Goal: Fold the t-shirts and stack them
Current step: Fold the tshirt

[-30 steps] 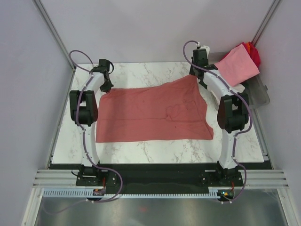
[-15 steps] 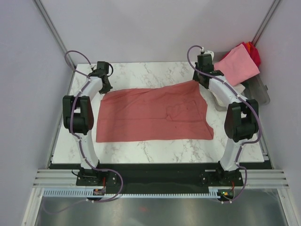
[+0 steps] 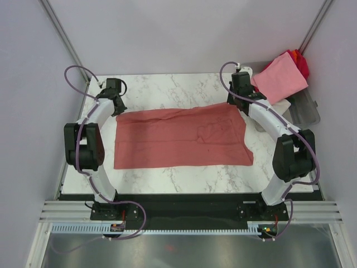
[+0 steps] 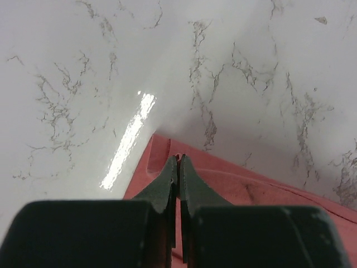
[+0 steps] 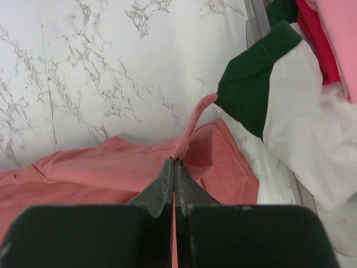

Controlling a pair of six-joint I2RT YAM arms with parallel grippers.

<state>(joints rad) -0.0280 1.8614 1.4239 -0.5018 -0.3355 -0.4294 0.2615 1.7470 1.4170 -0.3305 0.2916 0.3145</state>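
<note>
Two grippers are closed on the same garment at this moment. Your left gripper (image 3: 115,105) has its jaws pressed together on the far left corner of the brick-red t-shirt (image 3: 178,137); in the left wrist view the cloth edge sits right at the tips. Your right gripper (image 3: 237,100) is clenched on the far right corner, and in the right wrist view a thin strip of the cloth stands up from between the closed jaws.

The brick-red t-shirt lies mostly flat on the marble table (image 3: 167,84) as a wide band from left to right, in the middle between the two arms. Its near edge is rather straight. The far edge runs between your two grippers, held up off the table. On the right half you can see a faint outline under the top layer, so I judge that the cloth is doubled there and a first lengthwise fold is being laid down.

The task is, in my judgement, at an early stage. No finished folded shirt is visible on the table. This shirt needs the release of both corners, then more folds across its width, then a place for stacking. The other shirts wait at the far right in a loose heap over the clear plastic tub (image 3: 309,111): a light pink shirt (image 3: 280,78) on top, a bright red shirt (image 3: 303,64) behind it, and a white shirt (image 5: 301,111) and a dark green shirt (image 5: 251,84) below. All of these look unfolded.
</note>
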